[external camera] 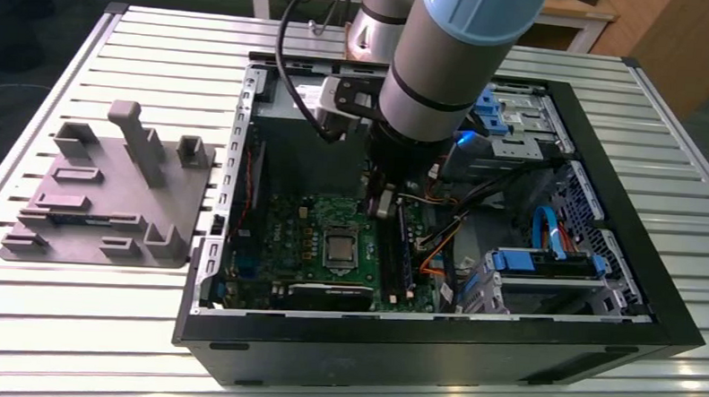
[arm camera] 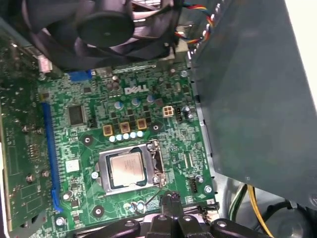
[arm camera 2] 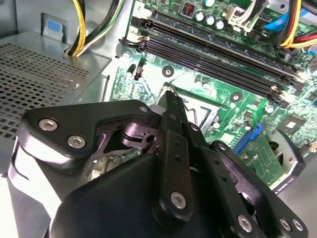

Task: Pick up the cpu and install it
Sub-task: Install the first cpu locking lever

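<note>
The cpu (arm camera: pixel 130 168) lies flat in its socket on the green motherboard (arm camera: pixel 79 94), its silver top showing inside the metal frame; in the exterior view the cpu (external camera: pixel 341 249) sits mid-board. My gripper (arm camera: pixel 171 198) hovers a little off one edge of the socket, fingers pressed together with nothing between them. In the second wrist view the gripper (arm camera 2: pixel 169 95) points at the socket's corner and its black body hides most of the socket. In the exterior view the gripper (external camera: pixel 385 204) hangs inside the open computer case (external camera: pixel 444 346), just above the board.
A grey fixture plate (external camera: pixel 103 205) with upright posts lies on the slatted table at the exterior view's left. A black fan (arm camera: pixel 104 25), a grey metal box (arm camera: pixel 247 89), memory slots (arm camera 2: pixel 213 54), coloured cables (external camera: pixel 442 247) and blue drive brackets (external camera: pixel 544 261) crowd the case.
</note>
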`<state>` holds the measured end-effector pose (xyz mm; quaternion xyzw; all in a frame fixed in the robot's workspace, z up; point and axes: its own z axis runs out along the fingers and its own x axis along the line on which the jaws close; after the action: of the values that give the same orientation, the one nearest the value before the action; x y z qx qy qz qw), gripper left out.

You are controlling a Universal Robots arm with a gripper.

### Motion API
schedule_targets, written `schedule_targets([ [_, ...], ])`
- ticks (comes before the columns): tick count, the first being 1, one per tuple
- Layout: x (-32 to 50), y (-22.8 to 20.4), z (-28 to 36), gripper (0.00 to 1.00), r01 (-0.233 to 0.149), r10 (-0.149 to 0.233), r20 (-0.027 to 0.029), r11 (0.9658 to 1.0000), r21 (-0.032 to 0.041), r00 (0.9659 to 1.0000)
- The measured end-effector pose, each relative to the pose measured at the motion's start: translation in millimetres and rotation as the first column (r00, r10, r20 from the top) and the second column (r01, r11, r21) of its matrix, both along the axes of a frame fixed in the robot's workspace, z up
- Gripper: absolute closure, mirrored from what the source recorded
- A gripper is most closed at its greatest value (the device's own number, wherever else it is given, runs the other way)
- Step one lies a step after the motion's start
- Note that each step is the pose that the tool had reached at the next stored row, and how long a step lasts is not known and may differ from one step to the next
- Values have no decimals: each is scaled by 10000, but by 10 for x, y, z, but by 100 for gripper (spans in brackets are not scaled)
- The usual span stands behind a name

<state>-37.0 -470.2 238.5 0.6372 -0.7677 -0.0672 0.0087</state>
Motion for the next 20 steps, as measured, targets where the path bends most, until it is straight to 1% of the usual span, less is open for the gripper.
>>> schedule_targets([
  [2,-1,-3,0,90,-112,112,5,9999,0,9999],
  [13,-2,-4,0,90,-122,122,5,9999,-1,9999],
  [15,-3,-14,-1,90,-126,126,5,9999,-1,9999],
  [16,-10,-15,-4,90,-152,152,5,9999,0,9999],
  [20,-17,-25,-13,90,-504,504,14,9987,-1,9987],
])
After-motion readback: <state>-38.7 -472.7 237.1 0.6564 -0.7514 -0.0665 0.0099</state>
